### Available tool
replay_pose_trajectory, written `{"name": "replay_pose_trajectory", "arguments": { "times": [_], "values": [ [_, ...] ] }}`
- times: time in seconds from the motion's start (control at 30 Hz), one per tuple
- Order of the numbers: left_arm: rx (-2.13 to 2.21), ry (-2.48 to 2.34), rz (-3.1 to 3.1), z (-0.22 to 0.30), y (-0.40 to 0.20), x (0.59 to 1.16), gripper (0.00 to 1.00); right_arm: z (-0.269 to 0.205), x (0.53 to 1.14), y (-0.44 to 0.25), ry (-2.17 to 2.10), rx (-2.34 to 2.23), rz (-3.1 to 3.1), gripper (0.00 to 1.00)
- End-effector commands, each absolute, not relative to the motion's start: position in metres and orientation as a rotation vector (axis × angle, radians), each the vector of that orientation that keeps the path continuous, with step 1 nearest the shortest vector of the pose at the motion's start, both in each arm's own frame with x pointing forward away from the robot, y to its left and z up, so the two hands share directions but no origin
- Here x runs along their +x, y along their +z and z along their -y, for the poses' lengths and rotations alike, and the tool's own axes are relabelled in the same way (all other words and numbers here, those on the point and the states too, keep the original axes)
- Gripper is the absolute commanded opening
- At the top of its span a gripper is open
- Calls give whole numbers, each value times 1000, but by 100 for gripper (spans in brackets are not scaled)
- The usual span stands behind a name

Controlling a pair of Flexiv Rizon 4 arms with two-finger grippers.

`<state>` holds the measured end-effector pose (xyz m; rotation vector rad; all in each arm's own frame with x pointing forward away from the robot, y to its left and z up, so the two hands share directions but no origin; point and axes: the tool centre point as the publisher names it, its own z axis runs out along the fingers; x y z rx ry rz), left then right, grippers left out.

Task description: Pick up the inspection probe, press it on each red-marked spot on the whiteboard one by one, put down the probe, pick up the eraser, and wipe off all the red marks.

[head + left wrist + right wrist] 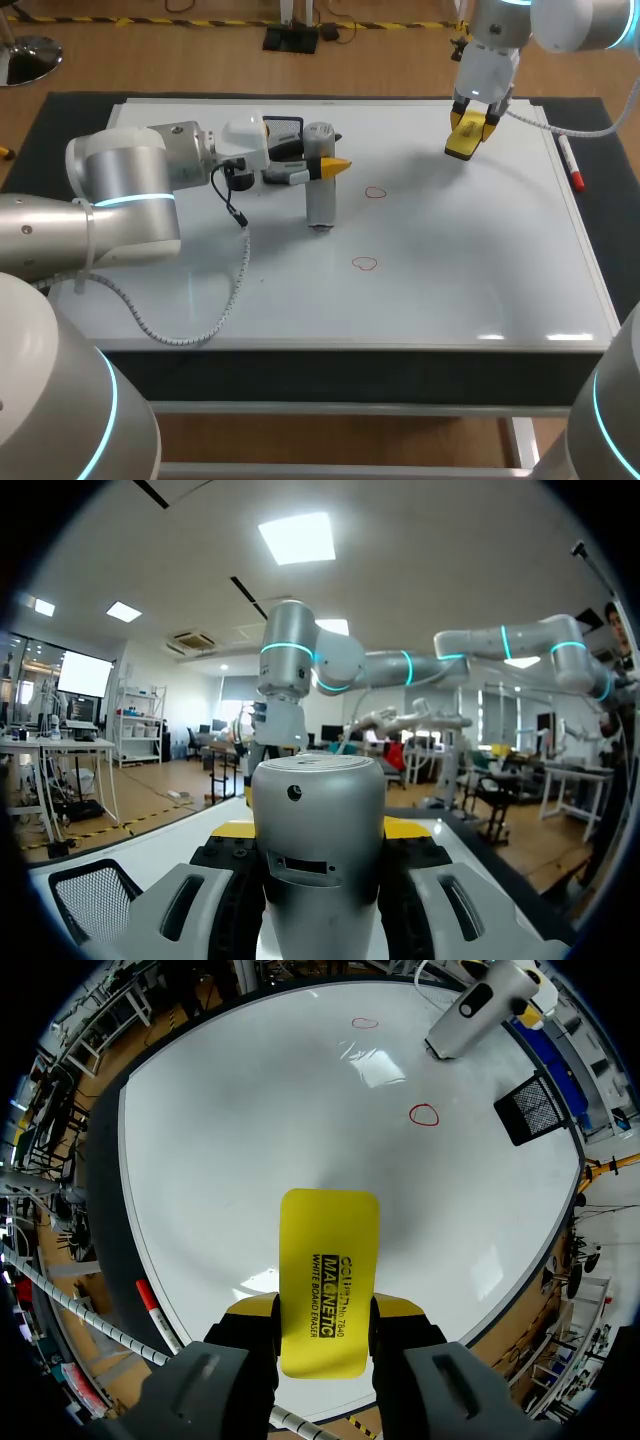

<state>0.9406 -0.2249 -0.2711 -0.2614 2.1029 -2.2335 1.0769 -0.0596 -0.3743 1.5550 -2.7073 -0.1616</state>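
Two red rings (pixel 375 192) unwiped, both tools held.
Left gripper (pixel 325 168) clamps the probe (pixel 320 198) upright on the whiteboard (pixel 470 270) beside them; right gripper (pixel 325 1312) grips the eraser (pixel 328 1250) far right, seemingly kept clear.

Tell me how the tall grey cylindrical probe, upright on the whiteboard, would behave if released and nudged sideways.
The grey cylindrical probe is tall with a narrow base, so it would probably tip rather than slide. Its smooth, metal-looking round body seems rigid and would likely roll once it is down. The glossy whiteboard probably offers little grip to stop it.
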Motion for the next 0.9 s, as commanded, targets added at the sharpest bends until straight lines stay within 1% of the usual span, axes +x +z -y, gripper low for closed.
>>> {"name": "replay_pose_trajectory", "arguments": {
  "times": [0.03, 0.9],
  "values": [
    [-250, -2242, -2112, 226, -275, 942, 0, 61, 1077, -373, -157, 1558, 2705, 0],
    [-241, -2246, -2115, 225, -281, 940, 0, 61, 1077, -373, -157, 1558, 2705, 0]
  ]
}}
